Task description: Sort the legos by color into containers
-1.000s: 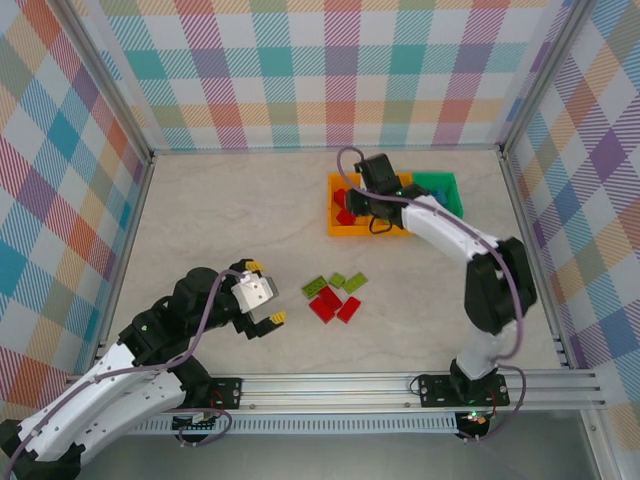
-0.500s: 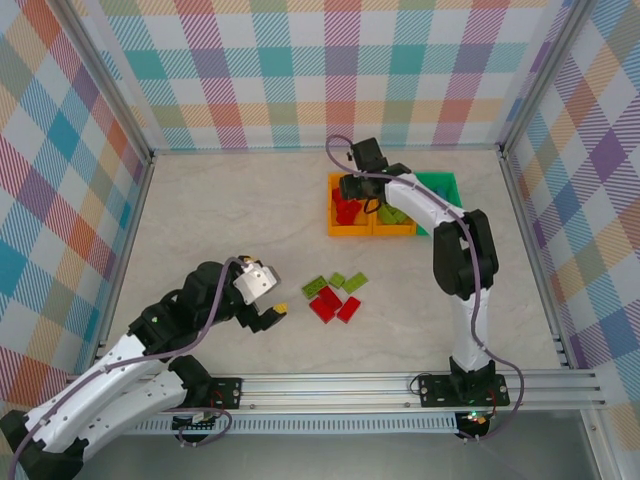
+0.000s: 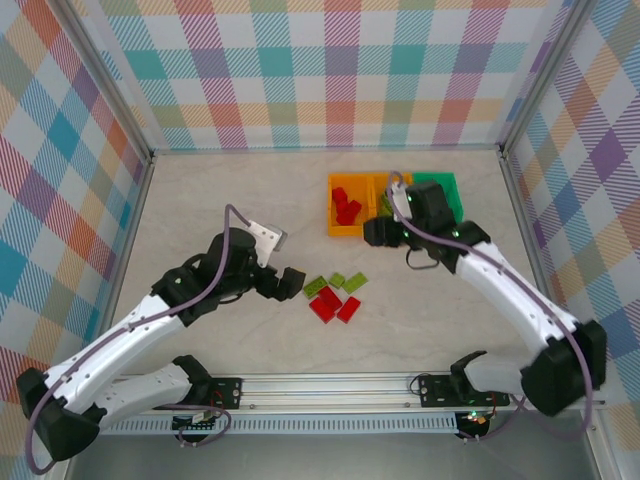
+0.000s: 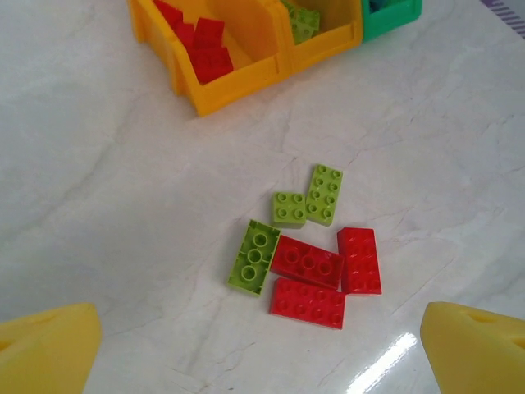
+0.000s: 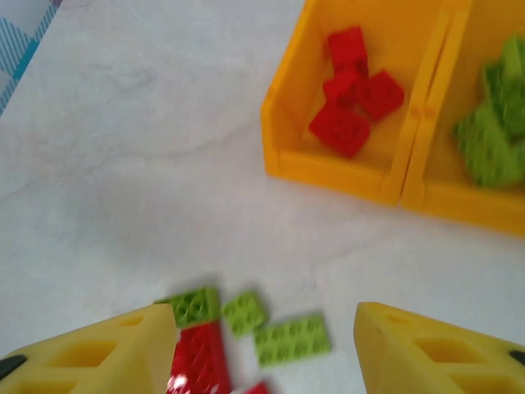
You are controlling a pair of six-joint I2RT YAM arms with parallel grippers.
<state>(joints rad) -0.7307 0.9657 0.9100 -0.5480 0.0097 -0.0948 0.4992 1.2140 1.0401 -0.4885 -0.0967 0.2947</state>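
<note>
My left hand [image 4: 262, 353] hung spread above the loose legos [image 4: 308, 254] on the desk [image 4: 123, 164], my right hand [image 5: 264, 328] spread near the containers [image 5: 344, 174].

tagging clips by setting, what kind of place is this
Most likely a robot lab test cell, not a home: plaid-printed panels wall in a marble-look tabletop, the left arm and right arm are bolted to an aluminium rail, with legos and small bins as props.

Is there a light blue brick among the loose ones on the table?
No, the left wrist view shows three red bricks and three lime green bricks lying loose, none of them blue.
</note>
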